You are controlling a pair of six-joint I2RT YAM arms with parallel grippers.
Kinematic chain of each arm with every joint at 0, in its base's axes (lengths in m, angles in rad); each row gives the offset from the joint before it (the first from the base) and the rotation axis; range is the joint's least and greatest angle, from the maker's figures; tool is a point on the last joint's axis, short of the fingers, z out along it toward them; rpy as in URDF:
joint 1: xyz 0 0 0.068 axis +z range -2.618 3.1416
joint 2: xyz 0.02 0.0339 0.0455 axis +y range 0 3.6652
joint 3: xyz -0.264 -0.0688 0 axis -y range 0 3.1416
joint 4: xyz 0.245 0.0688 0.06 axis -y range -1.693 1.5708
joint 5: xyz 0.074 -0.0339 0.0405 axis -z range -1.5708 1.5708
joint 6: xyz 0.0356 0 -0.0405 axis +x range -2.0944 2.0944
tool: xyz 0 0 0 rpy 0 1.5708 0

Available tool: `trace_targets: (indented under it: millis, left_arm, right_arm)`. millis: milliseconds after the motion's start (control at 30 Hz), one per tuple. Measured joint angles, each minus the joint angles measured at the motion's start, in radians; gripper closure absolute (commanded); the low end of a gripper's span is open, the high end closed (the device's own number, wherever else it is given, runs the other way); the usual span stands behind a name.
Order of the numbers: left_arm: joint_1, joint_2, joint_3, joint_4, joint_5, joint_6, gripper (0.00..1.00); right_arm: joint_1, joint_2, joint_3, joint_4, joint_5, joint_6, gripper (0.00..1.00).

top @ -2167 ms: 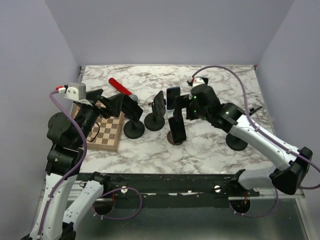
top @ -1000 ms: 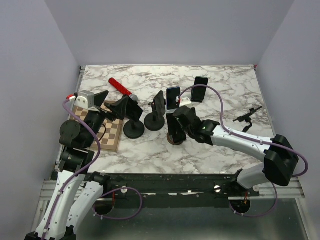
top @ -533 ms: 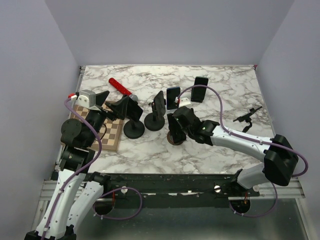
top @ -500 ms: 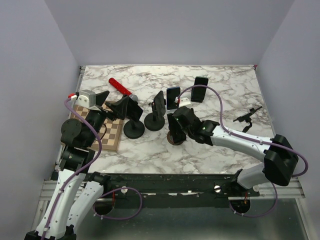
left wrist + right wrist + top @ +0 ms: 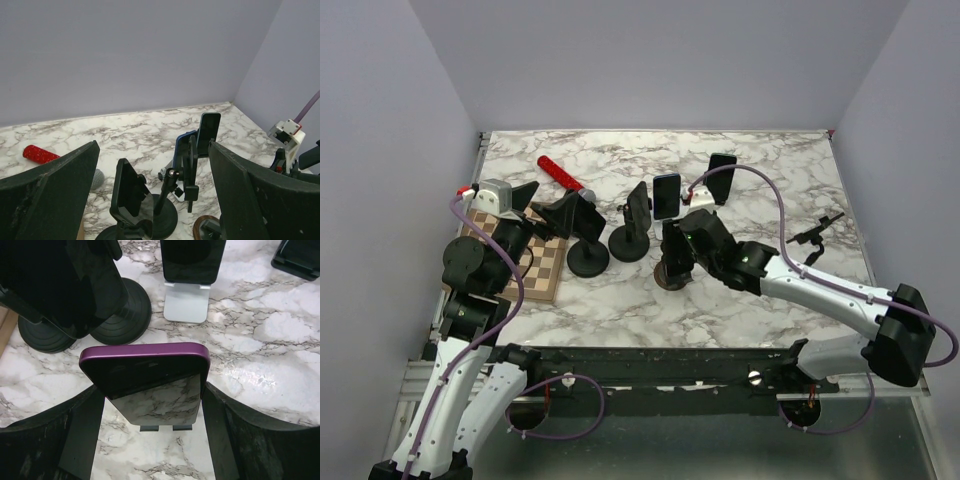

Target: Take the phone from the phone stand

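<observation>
A purple phone (image 5: 145, 372) leans on a small stand with a round brown base (image 5: 670, 280) at the table's middle. Its lower edge sits at the stand's two black tabs (image 5: 150, 428). My right gripper (image 5: 152, 390) is around the phone, one finger (image 5: 85, 440) against each side edge, shut on it. In the top view the right gripper (image 5: 673, 245) covers most of the phone. My left gripper (image 5: 152, 150) is wide open and empty, held above the chessboard (image 5: 535, 265) at the left (image 5: 542, 208).
Two black stands with round bases (image 5: 588, 262) (image 5: 630, 243) hold dark phones just left of the purple one. A blue phone (image 5: 666, 195) stands on a white stand behind it. A black phone (image 5: 722, 168), a red cylinder (image 5: 560, 173) and a small black tool (image 5: 815, 232) lie around.
My right wrist has moved down at the purple phone. The left arm has moved down a little.
</observation>
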Motion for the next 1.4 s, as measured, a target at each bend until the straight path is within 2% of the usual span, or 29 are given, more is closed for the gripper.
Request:
trace_targets:
  millis: [200,700,933,1167,1400]
  left_arm:
    - [0.0,0.0,0.0,0.0,-0.007,0.0,0.02]
    - [0.0,0.0,0.0,0.0,-0.018,-0.001,0.02]
    - [0.0,0.0,0.0,-0.001,-0.022,-0.001,0.01]
    - [0.0,0.0,0.0,-0.003,-0.036,-0.002,0.01]
    - [0.0,0.0,0.0,-0.01,-0.052,-0.003,0.01]
  right_arm:
    - [0.0,-0.048,0.0,-0.008,0.041,-0.005,0.99]
    - [-0.003,-0.106,0.0,-0.136,0.26,-0.019,0.99]
    - [-0.044,-0.106,0.003,-0.201,0.267,-0.011,0.99]
    - [-0.051,-0.091,0.098,-0.348,0.171,0.063,0.99]
    - [-0.052,-0.089,0.135,-0.414,-0.089,0.121,0.99]
